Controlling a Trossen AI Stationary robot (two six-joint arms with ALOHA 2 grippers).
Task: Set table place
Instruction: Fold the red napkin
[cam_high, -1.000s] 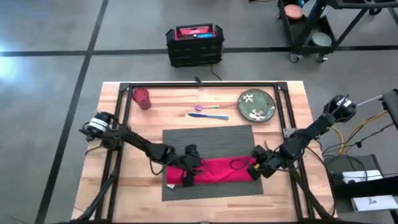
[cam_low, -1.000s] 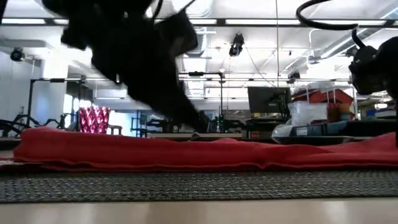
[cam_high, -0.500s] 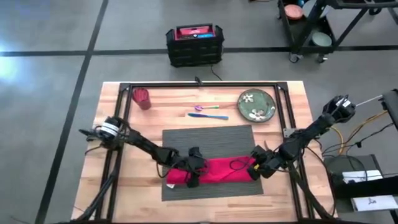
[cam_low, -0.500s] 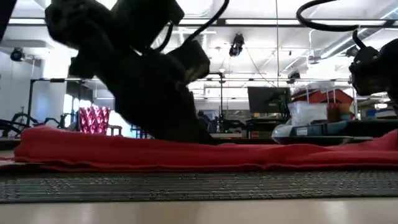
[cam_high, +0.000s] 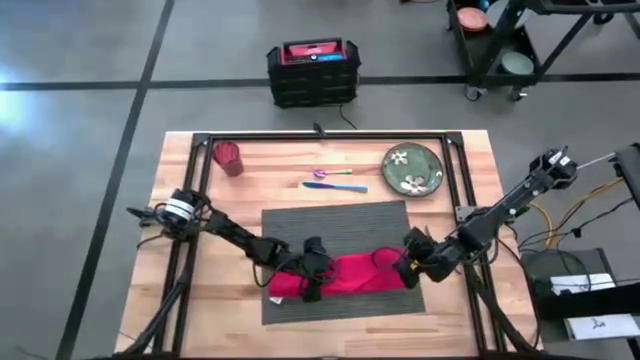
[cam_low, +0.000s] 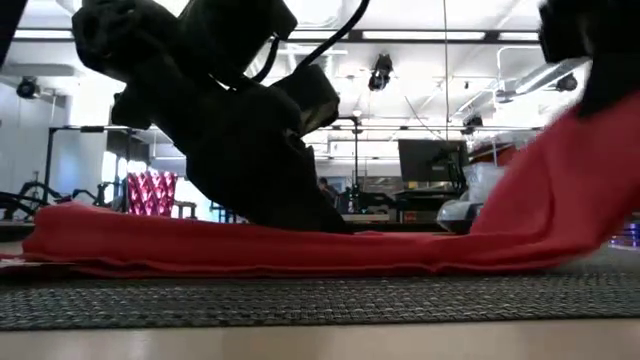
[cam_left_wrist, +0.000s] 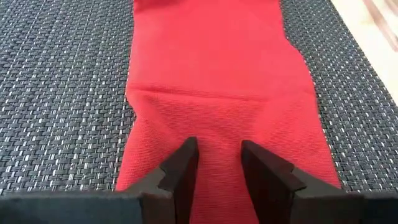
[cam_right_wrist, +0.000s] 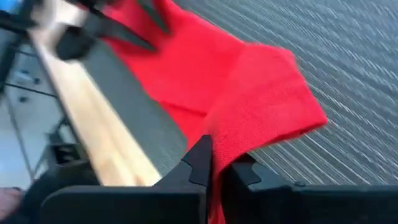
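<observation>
Right gripper (cam_high: 408, 270), clamped on 1 end of the red napkin (cam_high: 345, 276), holds it raised above the dark placemat (cam_high: 335, 222) at table centre. Left gripper (cam_left_wrist: 217, 163), fingers slightly apart, presses the napkin's other end flat.

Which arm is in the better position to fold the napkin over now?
Probably the right. The right gripper is shut on one end of the napkin and has it raised off the placemat. The left gripper is open, low over the other end.

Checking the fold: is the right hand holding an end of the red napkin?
Yes, the right hand pinches the red napkin, its end raised off the placemat.
</observation>
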